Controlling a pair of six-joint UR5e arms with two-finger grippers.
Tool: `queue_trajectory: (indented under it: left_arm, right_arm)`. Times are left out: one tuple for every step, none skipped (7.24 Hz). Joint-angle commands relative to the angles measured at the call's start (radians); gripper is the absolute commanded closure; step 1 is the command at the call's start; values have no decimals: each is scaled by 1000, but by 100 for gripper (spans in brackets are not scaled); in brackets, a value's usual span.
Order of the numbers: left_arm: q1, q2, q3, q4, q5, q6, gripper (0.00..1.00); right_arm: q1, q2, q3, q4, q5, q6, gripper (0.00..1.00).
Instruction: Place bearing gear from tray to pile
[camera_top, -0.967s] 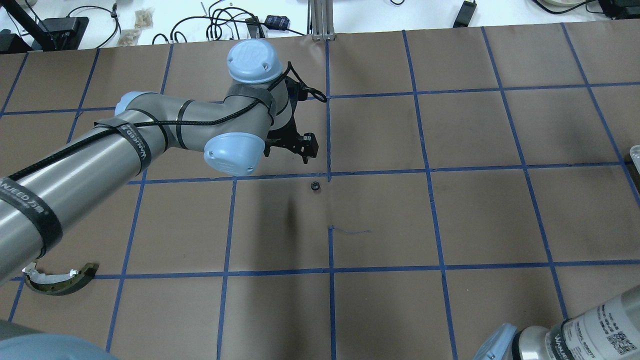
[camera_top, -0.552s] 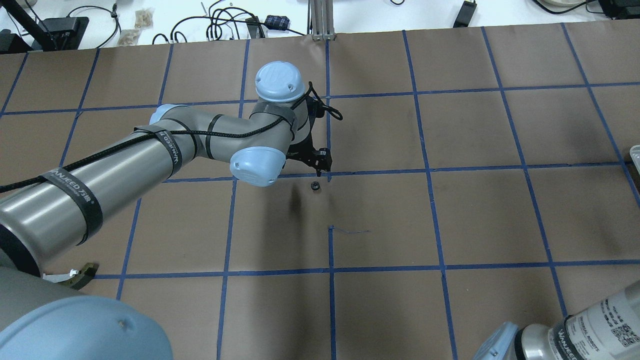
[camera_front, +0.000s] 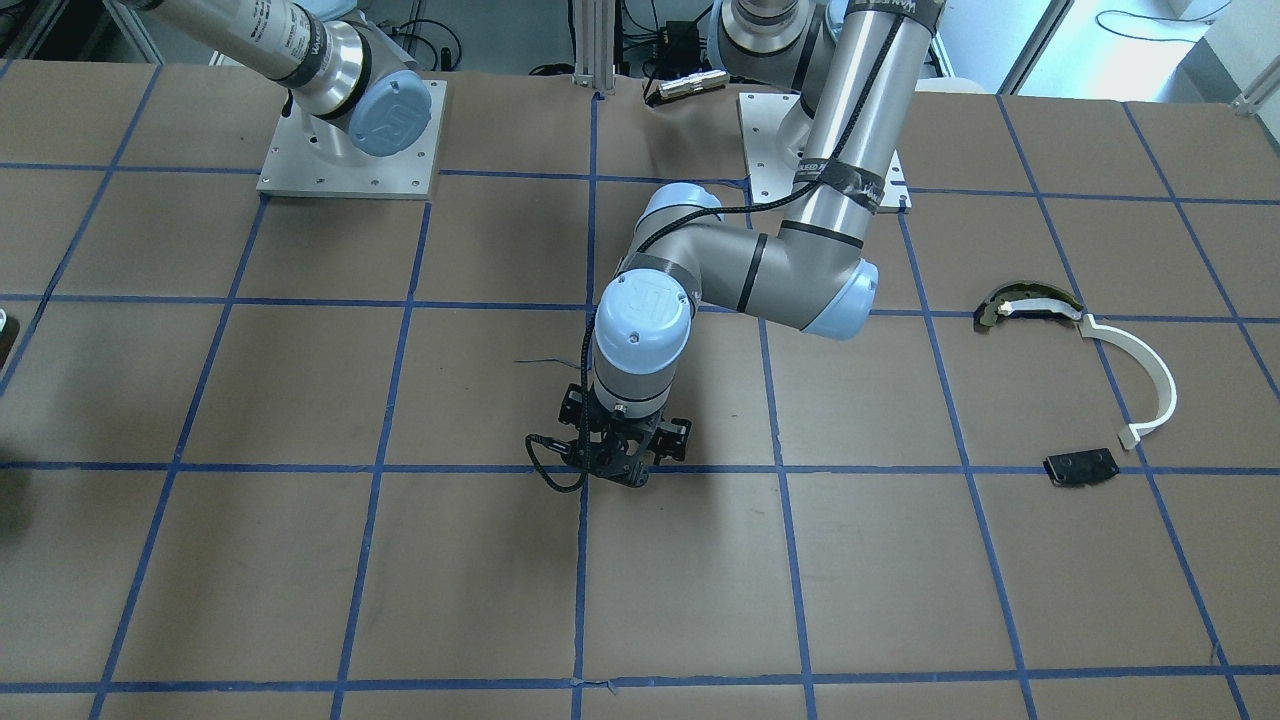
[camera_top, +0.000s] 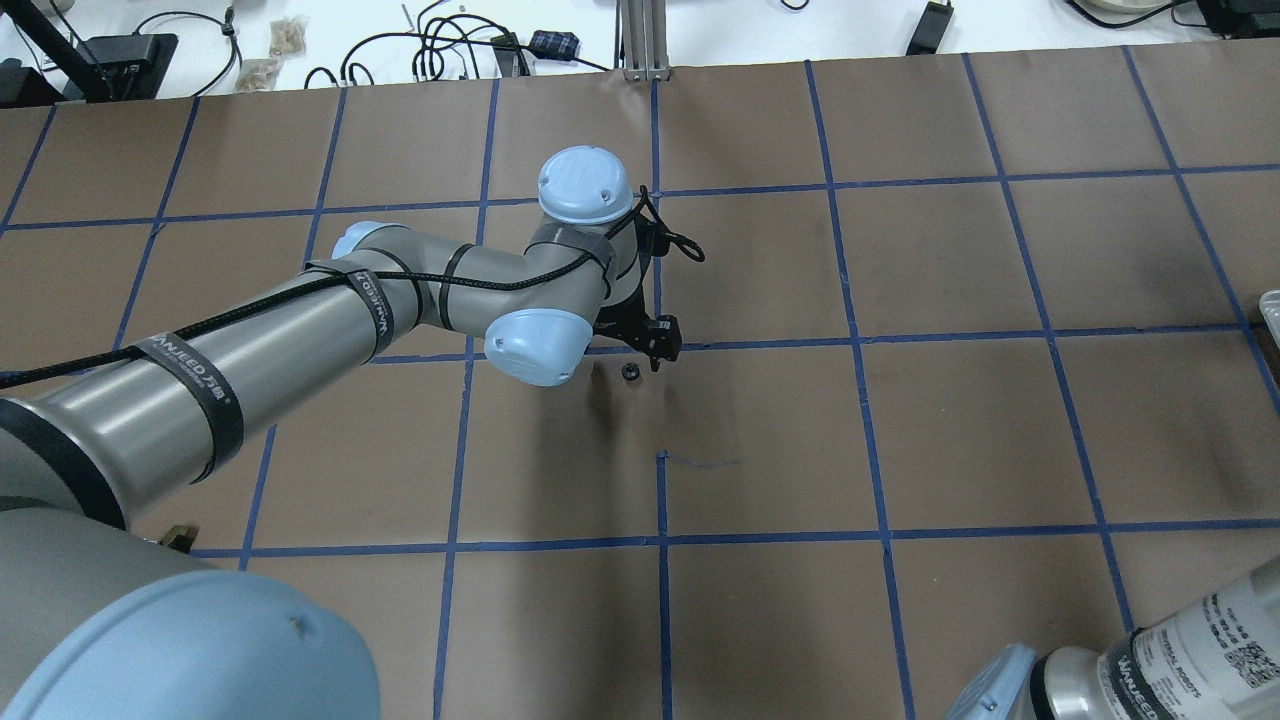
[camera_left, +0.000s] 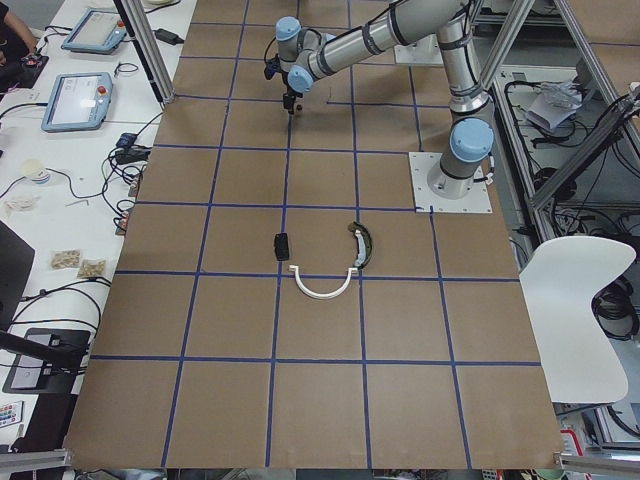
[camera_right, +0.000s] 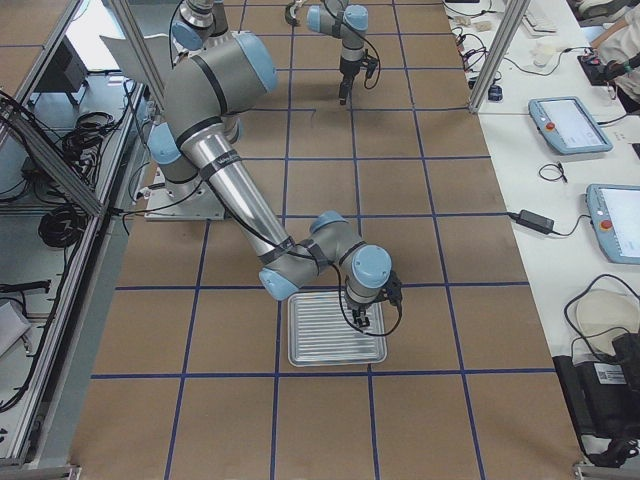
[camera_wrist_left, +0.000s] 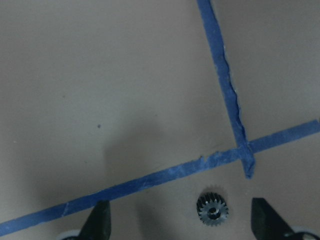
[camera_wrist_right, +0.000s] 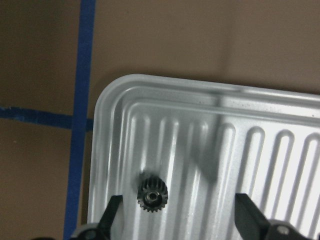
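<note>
Brown paper covers my desk. Just beside a crossing of blue tape lies a small black bearing gear, flat on its face with the bore up. It is out of the tray and well apart from the pile, roughly mid-desk. I judge that to be a spot either of my arms can reach, which would explain why it lies there.

My left tool hangs directly over it, pointing straight down with fingers spread wide and nothing in them. That pose suits so low and flat a part, since the tips must drop on either side of the teeth. The gear sits nearer one tip than the other, so I would centre before closing.

The pile lies on my left side: a white arc strip, a dark curved piece with a pale band close by one end of the strip, and a small black plate near the other.

My right tool is also open and empty. It is poised over the ribbed metal tray, where a second gear lies near a corner.
</note>
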Motion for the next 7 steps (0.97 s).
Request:
queue_trajectory:
  left_arm:
    - [-2,-6,1,0,-32,2,6]
    - [-2,-8,1,0,-32,9,21]
    - [-2,-14,2,0,-30,11,25]
    - [0,-23,2,0,-29,11,35]
    - [-2,-25,4,-4,-29,11,59]
    - [-2,-25,4,-9,-30,11,85]
    - [0,-25,5,-11,-30,12,100]
  right_arm:
    - [-1,21,-1,1,-2,2,36]
    - [5,21,-6,1,-2,3,40]
    - [7,21,-6,1,3,5,41]
    - [8,21,-6,1,1,5,54]
    - [8,21,-7,1,0,18,67]
    - [8,21,-9,1,-2,20,74]
    - [8,21,-12,0,-2,20,84]
